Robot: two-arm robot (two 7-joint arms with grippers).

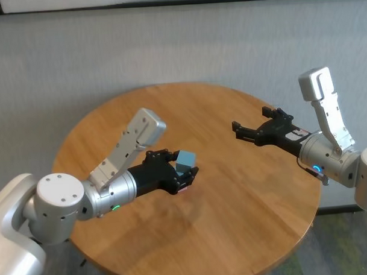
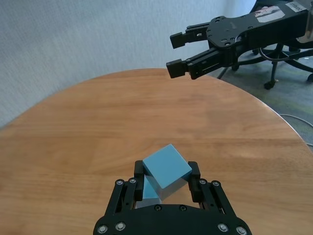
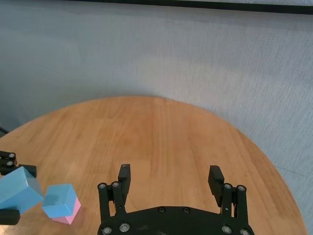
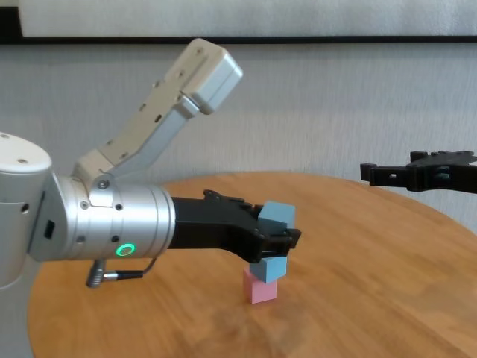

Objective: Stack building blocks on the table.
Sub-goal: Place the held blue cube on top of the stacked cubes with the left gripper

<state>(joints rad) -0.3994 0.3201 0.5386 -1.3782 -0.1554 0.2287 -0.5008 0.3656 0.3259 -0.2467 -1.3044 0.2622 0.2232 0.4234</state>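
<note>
My left gripper [image 4: 277, 236] is shut on a light blue block [image 4: 278, 214], which sits tilted between its fingers [image 2: 194, 172]. Right under it a second light blue block [image 4: 268, 267] rests on a pale pink block [image 4: 260, 287] on the round wooden table [image 4: 373, 283]. The right wrist view shows the held block [image 3: 18, 188] slightly to one side of and higher than the stacked blue block [image 3: 59, 199] and the pink block [image 3: 70, 214]. Whether the two blue blocks touch is hidden by the fingers. My right gripper [image 1: 239, 131] hovers open and empty over the table's far right.
The table's rim [image 1: 307, 230] curves close below my right arm. Grey wall stands behind the table. Office chair legs [image 2: 274, 63] stand on the floor beyond the right edge.
</note>
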